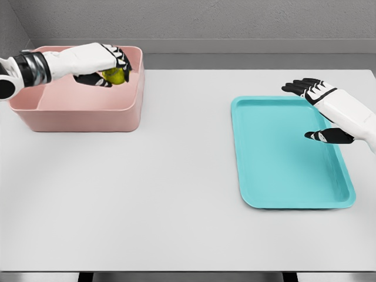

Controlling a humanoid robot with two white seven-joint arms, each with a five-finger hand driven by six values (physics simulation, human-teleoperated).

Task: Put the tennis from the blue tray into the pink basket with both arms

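Observation:
My left hand [106, 67] reaches over the pink basket [82, 114] at the far left of the table, its fingers curled around a yellow-green tennis ball [116, 76]. The ball hangs above the basket's inside, near its right wall. The blue tray [258, 176] lies on the right half of the table with nothing showing in it. Above the tray's right rim hovers my right hand [314, 108], fingers spread and holding nothing.
A white table [176, 188] carries both containers, with a wide bare stretch between them. A grey wall runs along the back edge. The basket is a plain open box.

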